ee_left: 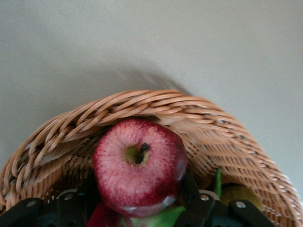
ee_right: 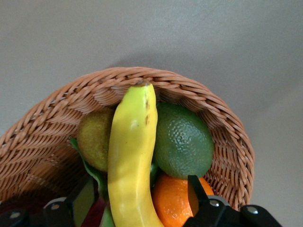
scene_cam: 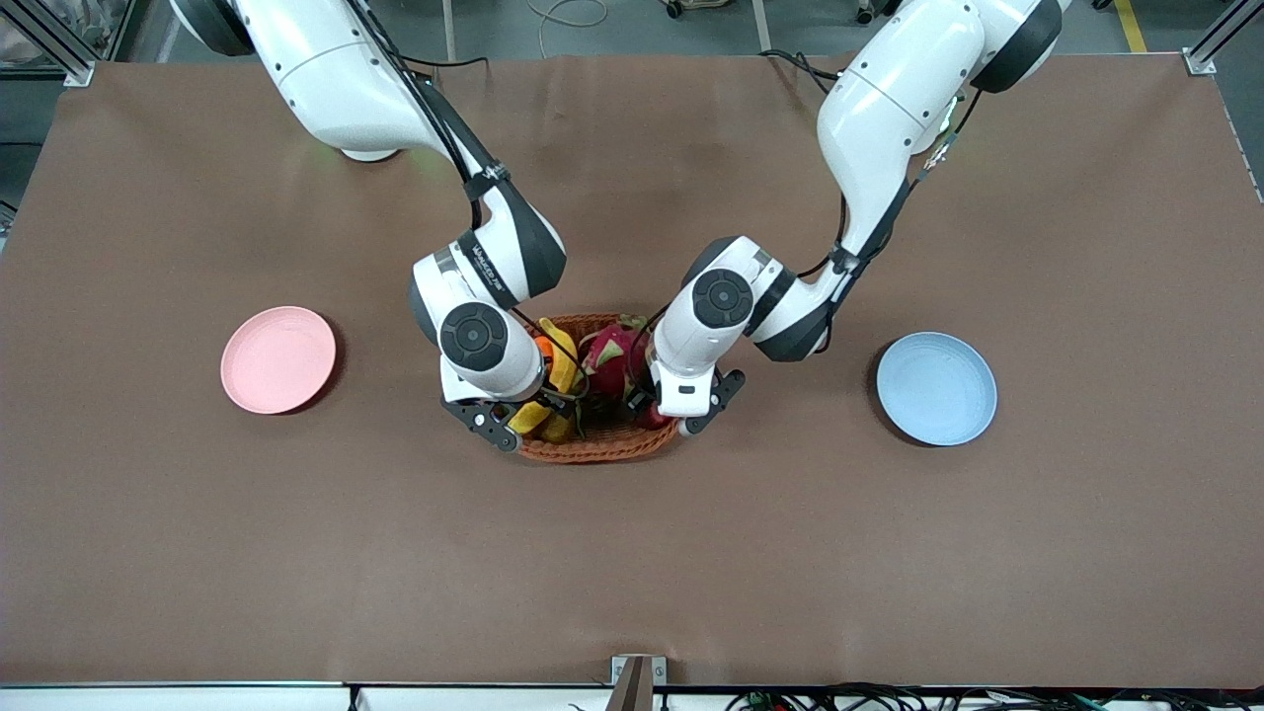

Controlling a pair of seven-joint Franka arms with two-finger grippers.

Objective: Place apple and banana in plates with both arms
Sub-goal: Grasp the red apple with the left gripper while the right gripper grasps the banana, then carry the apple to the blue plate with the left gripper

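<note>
The wicker basket (scene_cam: pixel 602 439) sits mid-worktop (scene_cam: pixel 632 573), with bare brown surface all round it; the pink plate (scene_cam: pixel 277 358) lies well apart toward the right arm's end, the blue plate (scene_cam: pixel 936 388) toward the left arm's. Both arms crowd over the basket, hiding some of its contents from the front. The left wrist view shows the apple (ee_left: pixel 138 166) against the basket wall, the left tool (ee_left: pixel 142 208) spread either side of it. The right wrist view shows the right tool (ee_right: pixel 139 198) parted around the banana (ee_right: pixel 131 156), with a lime (ee_right: pixel 183 140), an orange (ee_right: pixel 177 198) and a brownish-green fruit (ee_right: pixel 94 139) packed beside it. A dragon fruit (scene_cam: pixel 612 360) shows between the arms.
</note>
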